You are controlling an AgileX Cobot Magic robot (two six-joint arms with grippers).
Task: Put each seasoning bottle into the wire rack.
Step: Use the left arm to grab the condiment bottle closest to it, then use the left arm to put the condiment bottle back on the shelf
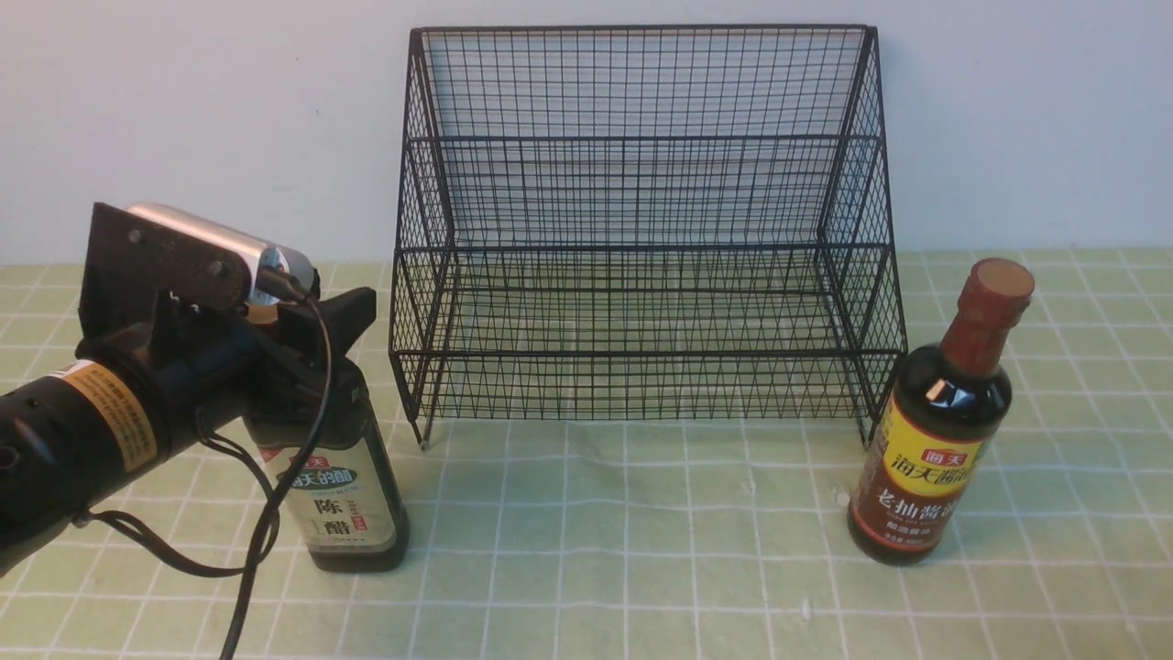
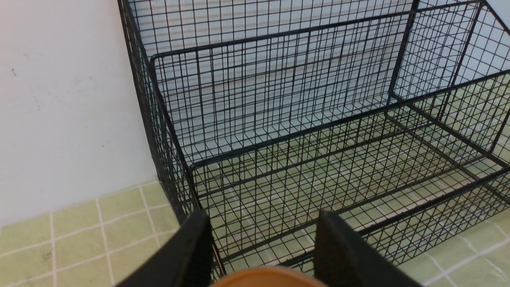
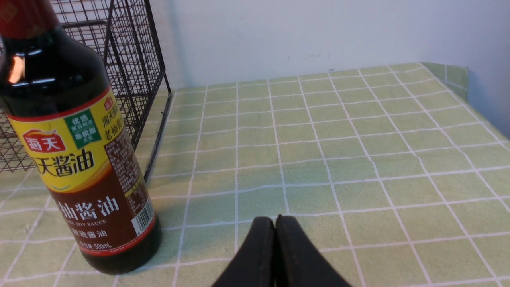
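Observation:
The squarish bottle (image 1: pixel 348 486) with the beige label stands on the table left of the black wire rack (image 1: pixel 641 247). My left gripper (image 1: pixel 332 328) is at its top; in the left wrist view my left gripper (image 2: pixel 261 223) has its jaws partly closed on either side of the gold cap (image 2: pixel 271 280), facing the rack's lower tier (image 2: pixel 299 167). The round long-necked bottle (image 1: pixel 935 431) with the red-brown cap stands right of the rack. In the right wrist view this bottle (image 3: pixel 75 159) stands beside my right gripper (image 3: pixel 275 218), which is shut and empty, apart from the bottle.
Both rack tiers hold nothing. The table has a green checked cloth (image 1: pixel 641 541), and a white wall (image 1: pixel 202 110) stands just behind the rack. The table's far right corner (image 3: pixel 446 69) shows in the right wrist view. My right arm is out of the front view.

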